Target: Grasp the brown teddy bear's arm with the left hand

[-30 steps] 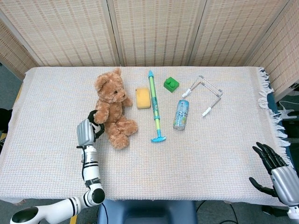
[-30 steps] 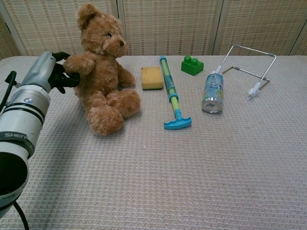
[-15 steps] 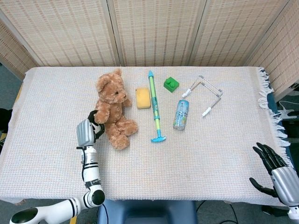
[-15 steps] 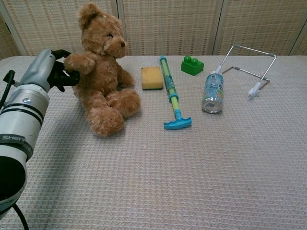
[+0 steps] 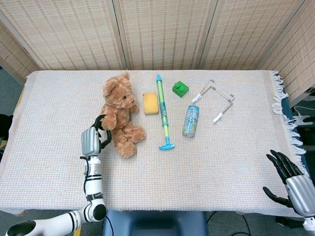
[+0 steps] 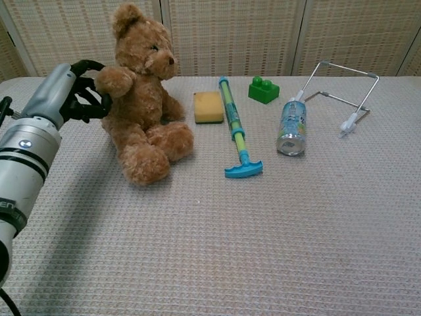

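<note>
The brown plush teddy bear (image 5: 120, 114) sits upright on the woven beige tablecloth (image 5: 197, 167), its near arm (image 6: 113, 80) stuck out toward the robot's left side. All else is placed from the bear: just to its right lies a long turquoise-and-green plastic pump toy (image 5: 163, 113), and between that and the bear a yellow sponge block (image 5: 150, 103). Further right are a bent wire stand with white tips (image 5: 215, 101), a blue drinks can on its side (image 5: 191, 121) and, smallest, a green toy brick (image 5: 180, 89).

The left hand (image 6: 77, 94) is at the bear's outstretched arm, black fingers (image 6: 87, 66) curled around the paw end, but the views do not show whether they actually press the plush. The right hand (image 5: 290, 183) hangs well apart at the table's near right corner, fingers spread, holding nothing.

To finish well, I judge the fingers should wrap the arm nearer the shoulder and squeeze until the soft filling gives, without tipping the bear.
</note>
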Controlling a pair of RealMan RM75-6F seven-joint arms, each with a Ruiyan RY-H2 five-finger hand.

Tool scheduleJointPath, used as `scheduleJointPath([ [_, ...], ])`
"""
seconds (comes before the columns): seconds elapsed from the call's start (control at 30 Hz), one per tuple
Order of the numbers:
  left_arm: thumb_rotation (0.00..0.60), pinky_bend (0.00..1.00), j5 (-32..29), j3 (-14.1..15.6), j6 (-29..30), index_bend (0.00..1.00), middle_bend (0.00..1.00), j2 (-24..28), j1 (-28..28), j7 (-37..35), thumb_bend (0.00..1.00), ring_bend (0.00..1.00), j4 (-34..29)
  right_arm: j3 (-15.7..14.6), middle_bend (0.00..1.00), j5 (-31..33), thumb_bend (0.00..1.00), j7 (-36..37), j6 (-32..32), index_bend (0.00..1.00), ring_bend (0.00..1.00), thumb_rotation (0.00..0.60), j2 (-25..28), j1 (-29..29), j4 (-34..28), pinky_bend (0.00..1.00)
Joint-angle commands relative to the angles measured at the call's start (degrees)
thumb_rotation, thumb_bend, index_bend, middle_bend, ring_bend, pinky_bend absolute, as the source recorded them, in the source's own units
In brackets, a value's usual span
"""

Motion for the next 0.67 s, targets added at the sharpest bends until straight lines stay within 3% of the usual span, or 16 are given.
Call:
scheduleJointPath([
  [0.03, 0.6, 0.53, 3.8, 5.1, -0.8, 0.05, 0.22, 4.6, 2.9, -0.4, 0.49, 0.29, -3.2, 0.0, 0.0, 0.2, 0.14, -0.2, -0.2, 0.0, 0.0, 0.6, 0.0, 0.1, -0.1, 0.19],
  [0.23, 0.6, 0.46, 7.0, 12.4, -2.9, 0.01, 0.08, 11.9, 6.8, 1.1, 0.47, 0.15, -6.6, 0.1, 0.0, 0.5, 0.14, -0.4, -0.4, 0.0, 0.0, 0.6, -0.1, 0.1, -0.2, 0.19],
  [0.27, 0.6, 0.45, 8.2, 16.4, -3.6, 0.01, 0.06, 16.1, 8.9, 2.4, 0.46, 0.13, -8.3, 0.2, 0.0, 0.6, 0.13, -0.6, -0.4, 0.0, 0.0, 0.6, -0.1, 0.1, -0.3, 0.19],
  [0.3, 0.6, 0.44, 9.3, 18.1, -3.5, 0.02, 0.04, 18.7, 10.0, 2.2, 0.46, 0.1, -10.2, 0.3, 0.0, 0.7, 0.14, -0.6, -0.5, 0.0, 0.0, 0.6, -0.2, 0.1, -0.3, 0.19],
  [0.47, 0.6, 0.44, 16.1, 25.5, -0.4, 0.07, 0.06, 28.0, 15.1, -0.1, 0.47, 0.1, -16.4, 0.3, 0.0, 0.9, 0.14, -1.5, -0.7, 0.0, 0.0, 0.6, -0.6, 0.1, -0.5, 0.19],
  [0.67, 0.6, 0.44, 24.2, 30.4, 5.4, 0.13, 0.12, 31.7, 19.8, -3.7, 0.46, 0.12, -18.1, 0.3, 0.0, 1.3, 0.13, -3.2, -1.7, 0.0, 0.0, 0.6, -1.1, 0.2, -0.8, 0.19],
])
